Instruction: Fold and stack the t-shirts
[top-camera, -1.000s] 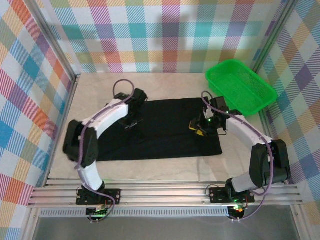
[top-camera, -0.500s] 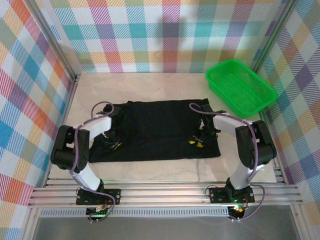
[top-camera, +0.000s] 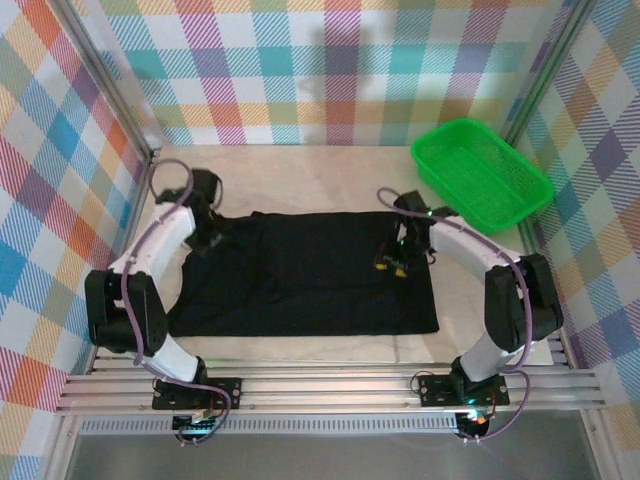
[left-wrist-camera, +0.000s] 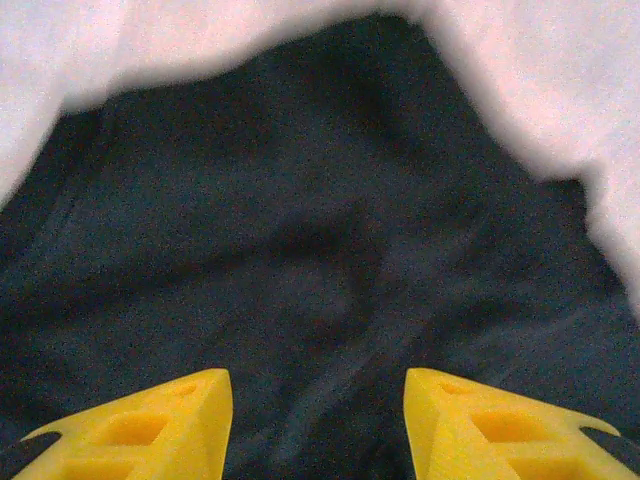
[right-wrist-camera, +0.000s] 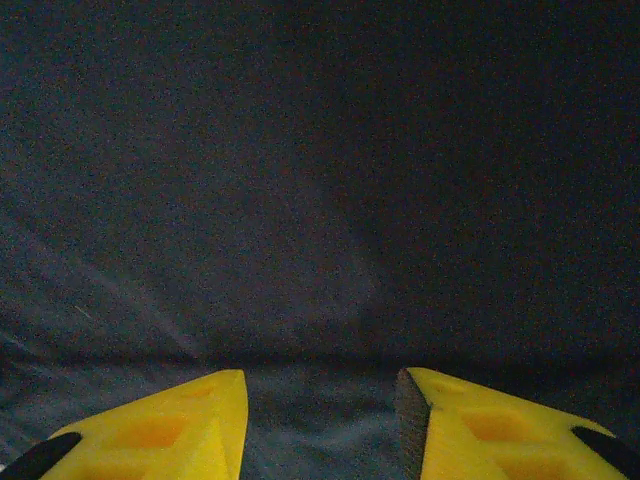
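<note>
A black t-shirt (top-camera: 310, 275) lies spread flat in the middle of the table. My left gripper (top-camera: 208, 238) hovers at its far left corner, where the cloth (left-wrist-camera: 300, 230) ends against pale tabletop. Its yellow fingers (left-wrist-camera: 170, 425) stand apart with nothing between them. My right gripper (top-camera: 390, 265) is over the shirt's right part, pointing down at it. In the right wrist view its gripper (right-wrist-camera: 322, 390) is open just above dark cloth (right-wrist-camera: 320, 200), with a low fold line running across in front of the fingertips.
A green plastic basket (top-camera: 520, 195) stands at the far right corner by the checked wall. Bare marble tabletop (top-camera: 300, 175) lies behind the shirt and along the near edge. Metal rails run along the front by the arm bases.
My left arm swung from the shirt's near left side up to its far left corner and its jaws opened. The right gripper shifted slightly away and opened a little. The shirt's left side lies wider.
</note>
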